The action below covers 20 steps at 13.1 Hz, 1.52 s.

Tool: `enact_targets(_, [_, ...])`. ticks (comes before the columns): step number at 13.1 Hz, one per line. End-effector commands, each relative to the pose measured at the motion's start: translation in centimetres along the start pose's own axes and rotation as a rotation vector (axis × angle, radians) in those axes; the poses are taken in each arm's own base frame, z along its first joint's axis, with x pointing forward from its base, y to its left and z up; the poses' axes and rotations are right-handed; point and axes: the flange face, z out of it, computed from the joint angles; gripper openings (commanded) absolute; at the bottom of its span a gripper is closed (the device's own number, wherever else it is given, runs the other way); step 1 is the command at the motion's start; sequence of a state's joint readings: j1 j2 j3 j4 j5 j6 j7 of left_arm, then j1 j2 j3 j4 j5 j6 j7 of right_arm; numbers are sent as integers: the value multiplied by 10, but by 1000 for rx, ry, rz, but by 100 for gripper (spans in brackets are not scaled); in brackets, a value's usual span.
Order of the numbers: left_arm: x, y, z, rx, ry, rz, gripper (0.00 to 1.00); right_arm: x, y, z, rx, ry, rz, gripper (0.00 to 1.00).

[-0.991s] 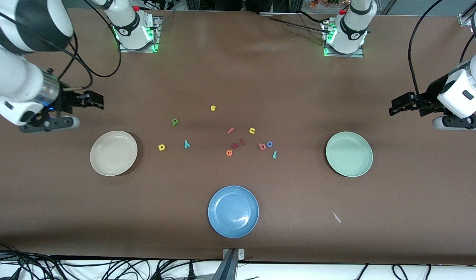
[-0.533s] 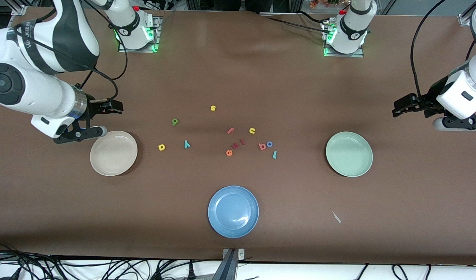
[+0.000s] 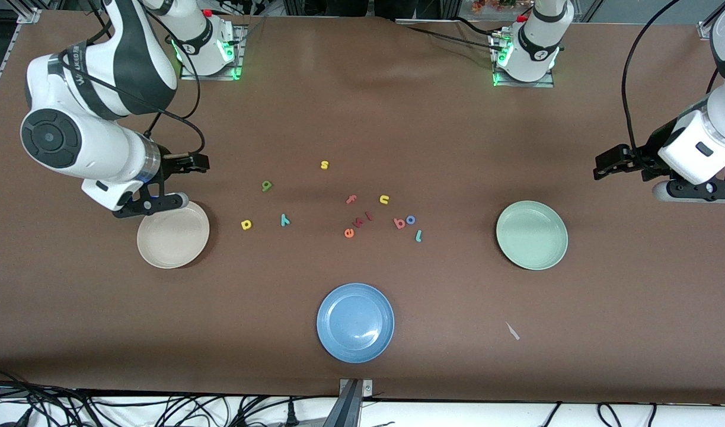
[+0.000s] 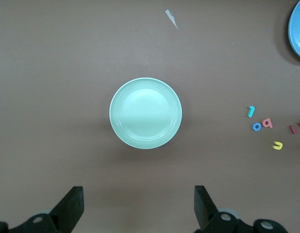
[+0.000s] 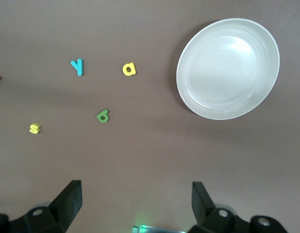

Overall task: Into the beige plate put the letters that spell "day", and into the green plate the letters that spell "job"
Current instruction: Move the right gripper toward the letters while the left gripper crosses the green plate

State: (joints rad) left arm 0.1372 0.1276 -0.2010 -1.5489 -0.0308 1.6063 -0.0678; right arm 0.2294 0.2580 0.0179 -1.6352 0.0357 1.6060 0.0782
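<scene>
I see the right gripper (image 3: 187,161) up in the air, fingers spread and holding nothing, over bare table by the beige plate (image 3: 172,233); the yellow a (image 3: 246,224), green d (image 3: 267,185) and teal y (image 3: 285,220) lie loose nearby. My left gripper (image 3: 605,163) hangs released near the green plate (image 3: 532,235), with the j (image 3: 418,236), o (image 3: 410,220) and b (image 3: 399,223) lying together mid-table.

d (image 3: 246,224) | y (image 3: 285,220) | a (image 3: 267,186): well apart, open table around
</scene>
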Motion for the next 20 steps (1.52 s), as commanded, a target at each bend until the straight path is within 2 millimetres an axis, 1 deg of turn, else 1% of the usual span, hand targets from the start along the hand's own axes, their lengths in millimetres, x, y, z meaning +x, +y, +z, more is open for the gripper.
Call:
enact_targets(1, [5,1,-3,22,9,16,100,-19,-7,10,17,10,57,100])
enact_targets(2, [4,1,1,22,-3,18,100,-21,-11,17,14,-2,100,100])
enact_targets(4, [5,0,0,25,0,23,100,-26,-24,26,11,3,156,100])
enact_targets(5, [5,0,-1,23,1,23,100,-29,-34,30,9,4,195,100])
enact_targets(6, [5,2,0,23,0,25,100,-30,-40,37,7,3,231,100])
enact_targets(7, [4,3,1,23,-4,23,100,-32,-42,43,7,8,252,100])
enact_targets(8, [5,2,1,22,-4,26,100,-34,-49,49,9,24,264,100])
enact_targets(9, [5,2,1,18,-5,29,100,-34,-50,59,12,34,287,100])
enact_targets(10, [8,4,8,15,-16,35,100,-35,-53,69,14,45,313,100])
enact_targets(11, [11,21,18,5,-36,50,100,-40,-68,80,10,46,335,100])
enact_targets(13, [16,41,34,-28,-62,58,100,-42,-86,101,29,84,491,100])
enact_targets(14, [22,55,52,-33,-90,77,100,-44,-97,111,35,91,549,100])
enact_targets(15, [26,64,67,-32,-113,92,100,-43,-103,118,41,95,609,100])
enact_targets(16, [31,80,87,-36,-135,117,100,-43,-109,128,51,101,675,100])
enact_targets(17, [38,93,101,-40,-125,135,100,-43,-109,136,61,110,720,100])
enact_targets(18, [42,108,109,-42,-102,156,100,-43,-108,144,72,123,750,100])
enact_targets(19, [44,114,113,-44,-94,163,100,-45,-107,156,80,130,777,100])
enact_targets(20, [45,114,114,-44,-91,163,100,-50,-112,169,92,148,783,100])
